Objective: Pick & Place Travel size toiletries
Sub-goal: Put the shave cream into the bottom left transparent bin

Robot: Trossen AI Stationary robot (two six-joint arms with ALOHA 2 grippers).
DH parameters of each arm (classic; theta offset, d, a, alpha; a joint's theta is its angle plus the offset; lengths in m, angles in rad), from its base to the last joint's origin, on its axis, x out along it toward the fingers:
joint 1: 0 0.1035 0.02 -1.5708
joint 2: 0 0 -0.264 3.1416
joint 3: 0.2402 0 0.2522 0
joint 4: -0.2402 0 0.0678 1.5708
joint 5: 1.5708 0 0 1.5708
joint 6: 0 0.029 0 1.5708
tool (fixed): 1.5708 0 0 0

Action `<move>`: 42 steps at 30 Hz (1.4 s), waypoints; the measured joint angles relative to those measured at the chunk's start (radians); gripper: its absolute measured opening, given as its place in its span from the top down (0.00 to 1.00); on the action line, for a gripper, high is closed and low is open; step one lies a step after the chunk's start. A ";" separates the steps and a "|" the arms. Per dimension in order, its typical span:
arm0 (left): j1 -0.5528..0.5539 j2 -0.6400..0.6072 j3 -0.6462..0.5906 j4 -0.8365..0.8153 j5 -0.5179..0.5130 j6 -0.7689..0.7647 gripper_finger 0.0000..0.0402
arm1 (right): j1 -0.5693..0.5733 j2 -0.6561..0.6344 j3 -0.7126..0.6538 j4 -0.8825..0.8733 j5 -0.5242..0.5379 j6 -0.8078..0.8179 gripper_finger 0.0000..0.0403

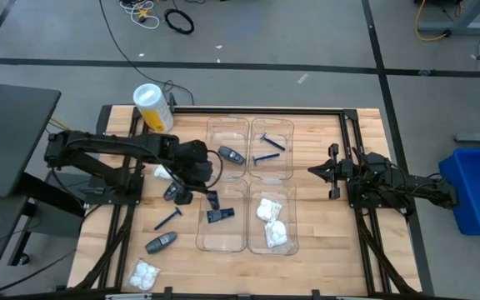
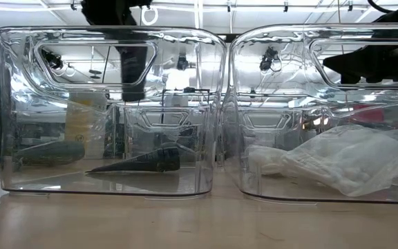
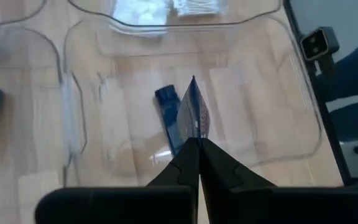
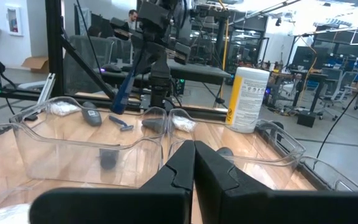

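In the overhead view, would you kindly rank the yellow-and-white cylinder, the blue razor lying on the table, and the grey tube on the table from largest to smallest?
1. Cylinder, clearly largest.
2. Razor and grey tube look about alike in length; the tube is thicker and the razor thinner, so I would not rank one over the other.

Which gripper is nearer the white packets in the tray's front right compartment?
Right. The left gripper, shut on a blue tube, hangs one compartment over from the white packets; the right gripper waits beyond the tray's edge.

Blue tube [image 3: 191,112] pinched upright over tray; other toiletries scattered on table, trays.
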State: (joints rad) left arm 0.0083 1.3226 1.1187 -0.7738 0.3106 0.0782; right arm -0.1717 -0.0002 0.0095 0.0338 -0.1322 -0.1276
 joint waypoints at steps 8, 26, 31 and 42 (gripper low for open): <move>-0.025 0.096 -0.002 0.039 0.052 -0.025 0.99 | 0.000 0.000 0.000 0.001 -0.001 0.000 0.97; -0.032 0.171 -0.002 0.071 0.145 -0.013 0.98 | 0.000 0.001 0.000 0.000 0.001 0.000 0.97; -0.050 0.187 -0.010 0.110 0.175 -0.027 0.99 | 0.000 0.001 0.000 0.000 0.000 0.000 0.97; -0.062 0.279 -0.010 0.174 0.236 -0.040 0.99 | 0.000 0.002 0.000 0.000 0.000 0.000 0.97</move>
State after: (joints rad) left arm -0.0532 1.6015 1.1085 -0.6000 0.5463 0.0386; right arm -0.1715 0.0016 0.0093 0.0341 -0.1322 -0.1276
